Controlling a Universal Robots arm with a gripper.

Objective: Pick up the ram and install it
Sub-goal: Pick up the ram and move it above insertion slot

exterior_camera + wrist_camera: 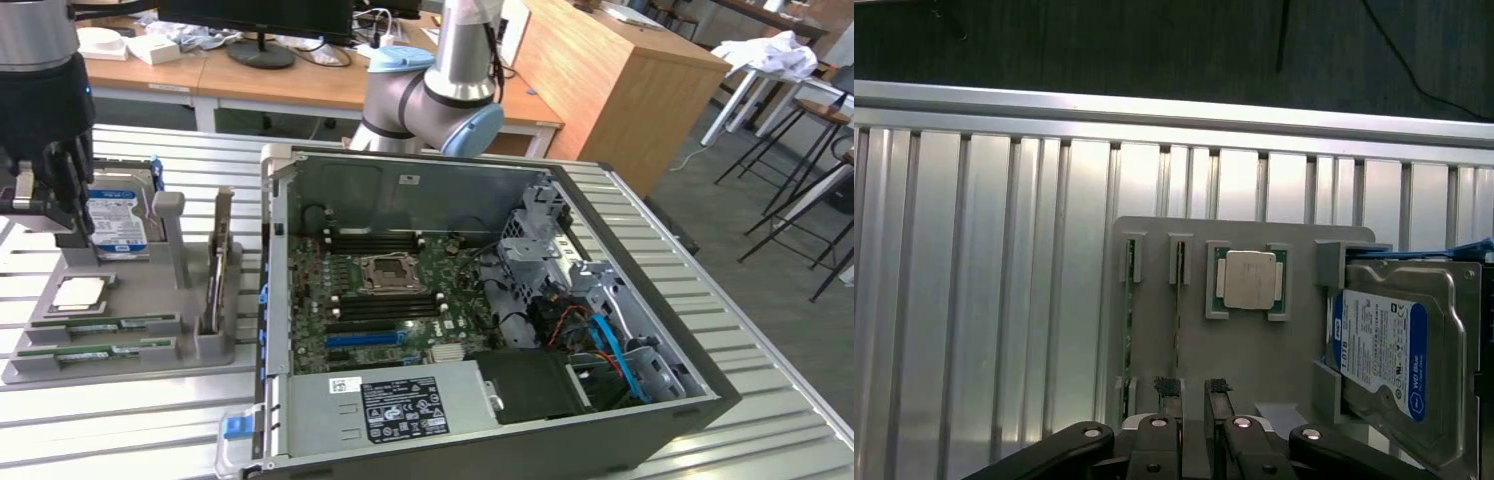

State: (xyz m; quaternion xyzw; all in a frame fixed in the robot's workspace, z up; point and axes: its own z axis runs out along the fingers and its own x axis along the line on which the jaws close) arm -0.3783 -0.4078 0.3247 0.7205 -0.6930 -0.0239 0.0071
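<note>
1. Position check. Located ram (120, 322) in the grey fixture tray (27, 372) on the slatted table (134, 420), toward the exterior view's left of the open computer case (694, 390). Well apart from the case; not yet lifted.
2. Noted second stick (100, 351) in the parallel slot just beside it, and processor chip (78, 292) in a pocket on the ram's other side.
3. Gripper (47, 215) check: hangs above the tray, touching nothing. In the wrist view, jaws parted to a moderate gap, bare tray visible between the fingertips (1169, 398). Nothing held.
4. Seating of ram, as judged: stands on its thin edge in a narrow slot with brackets at both ends. Probably meant to keep both flat faces clear for fingers coming down from above.
5. Case attitude, as judged: laid on its side with panel off, so as to turn the motherboard (380, 290) face-up and reachable from overhead.
6. Orientation of ram: long axis level, running roughly along the exterior view's left-right with a slight slant. Shows in the wrist view as a thin edge-on line. Roughly parallel to the dark memory slots (380, 243) beside the processor socket (387, 270). Cannot tell which face carries the chips.
</note>
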